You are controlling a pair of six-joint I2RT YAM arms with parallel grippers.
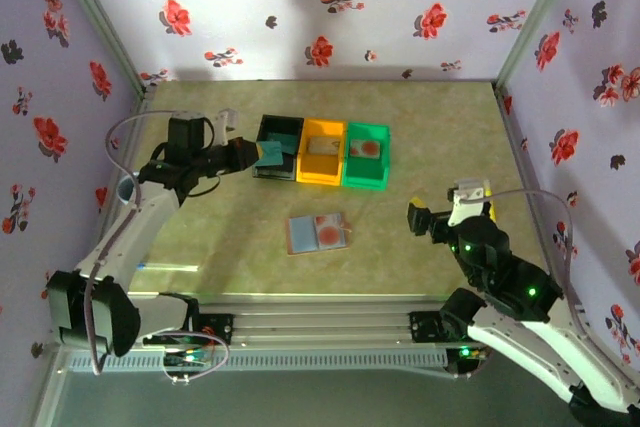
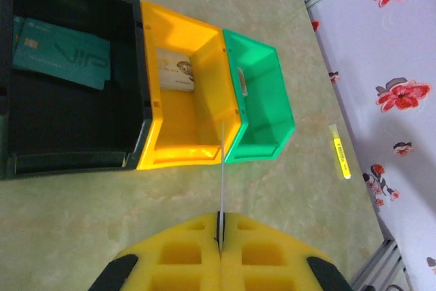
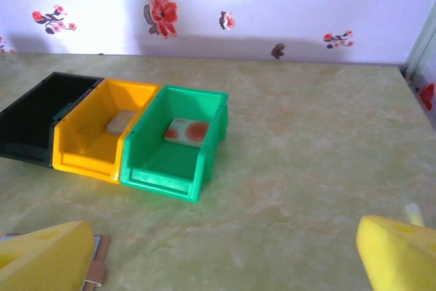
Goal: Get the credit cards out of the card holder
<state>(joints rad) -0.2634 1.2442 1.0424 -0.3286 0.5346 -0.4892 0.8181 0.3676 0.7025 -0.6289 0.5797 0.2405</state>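
While the left claw is pinched tight on a teal-green card, it holds that card over the black bin just ahead of its tips. In the wrist view the card is edge-on, a thin pale line running out from between the fingers. From above its face lies flat to the table, likely so that it drops flat into the bin. A second teal card lies in that bin. Beyond the claw's tips come the orange bin with a pale card with a dark picture, then the green bin with a red-spotted card.

The right claw is spread wide, holding nothing, well apart from the bins. Judged: parked clear of the working arm.

The card holder lies opened flat between the two claws, nearer the robot's bases than the left claw's tips. A brown corner of it shows by one right-claw finger. Its blue-grey inside faces up. A pale card with an orange-red spot sits on the half toward the right claw. Whether it is slotted or loose I cannot tell. Judged: not yet removed.
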